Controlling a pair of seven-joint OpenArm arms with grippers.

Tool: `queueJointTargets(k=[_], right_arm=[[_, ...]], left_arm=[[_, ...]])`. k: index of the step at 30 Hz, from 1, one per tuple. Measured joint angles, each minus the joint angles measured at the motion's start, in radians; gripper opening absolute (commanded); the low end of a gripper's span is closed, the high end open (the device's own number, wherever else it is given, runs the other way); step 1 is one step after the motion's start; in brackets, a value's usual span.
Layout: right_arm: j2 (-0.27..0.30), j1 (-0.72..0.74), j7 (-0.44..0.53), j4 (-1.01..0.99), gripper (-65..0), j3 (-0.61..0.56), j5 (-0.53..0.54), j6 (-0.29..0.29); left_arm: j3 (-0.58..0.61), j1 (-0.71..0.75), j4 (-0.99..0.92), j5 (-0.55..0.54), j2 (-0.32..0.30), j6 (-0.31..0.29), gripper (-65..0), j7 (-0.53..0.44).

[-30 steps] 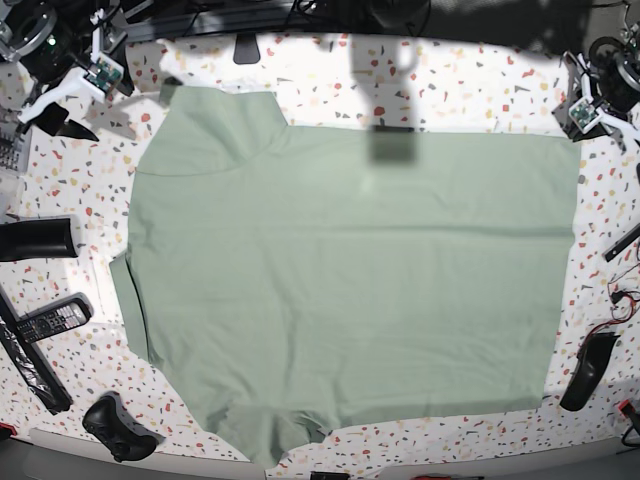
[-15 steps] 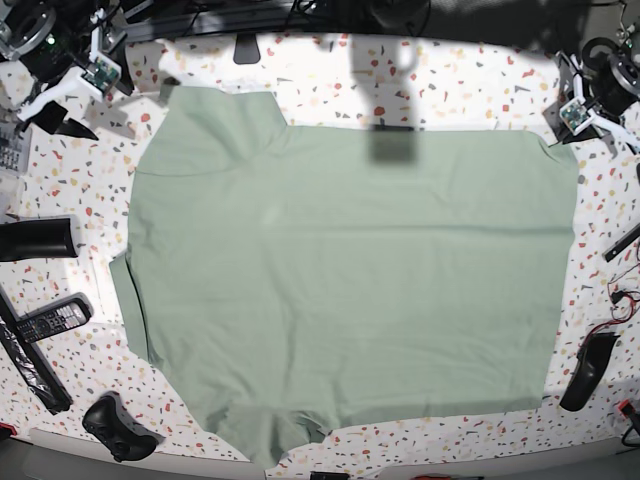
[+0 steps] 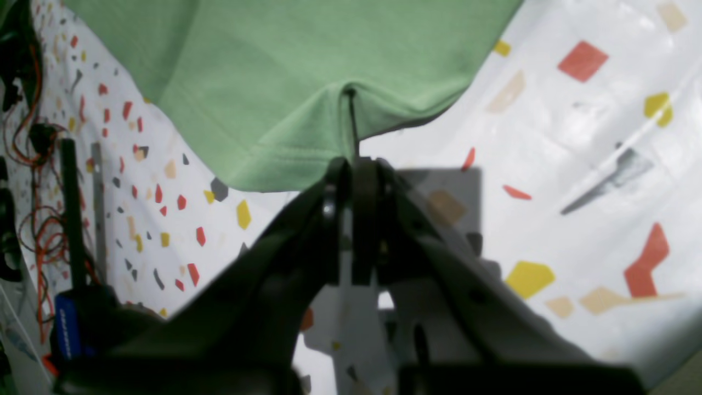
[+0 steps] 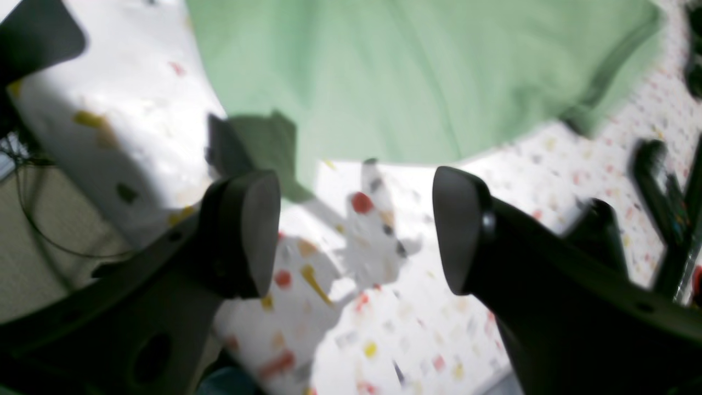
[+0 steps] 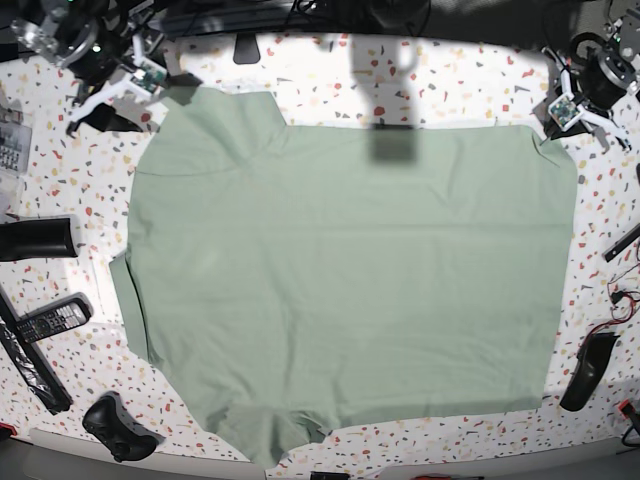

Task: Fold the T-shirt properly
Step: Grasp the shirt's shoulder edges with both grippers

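The pale green T-shirt (image 5: 350,270) lies spread flat over most of the speckled table (image 5: 450,85). My left gripper (image 5: 547,128) is at the shirt's far right corner in the base view. In the left wrist view this gripper (image 3: 356,164) is shut with the shirt's hem (image 3: 296,159) pinched at its tips, and the cloth puckers toward them. My right gripper (image 5: 100,110) hovers over bare table just left of the shirt's far left sleeve. The right wrist view shows this gripper (image 4: 351,230) open and holding nothing, and the T-shirt's edge (image 4: 384,82) lies just beyond its fingers.
Along the left edge lie a black cylinder (image 5: 38,240), a remote (image 5: 50,318), a black bar (image 5: 30,362) and a game controller (image 5: 120,428). At the right edge are a black handle-like object (image 5: 590,370) and loose wires (image 5: 625,290).
The left arm shifted inward and drew the shirt's far right corner with it. The right arm swung from the far left corner toward the shirt's sleeve.
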Motion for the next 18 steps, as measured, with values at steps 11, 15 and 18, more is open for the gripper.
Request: queueJointTargets(k=[11, 15, 18], right_arm=[[-0.002, 0.079, -0.017, -0.042, -23.3, -0.111, -0.024, 0.090], [-0.002, 0.079, -0.016, -0.041, -23.3, -0.111, -0.022, 0.055], [-0.002, 0.079, -0.037, -0.042, -23.3, -0.110, -0.022, 0.045]], left_arm=[[0.000, 0.000, 0.000, 0.001, 0.000, -0.002, -65.0, 0.001], [0.000, 0.000, 0.000, 0.001, 0.000, -0.002, -65.0, 0.001], [0.000, 0.000, 0.000, 0.002, 0.000, -0.002, -65.0, 0.001]])
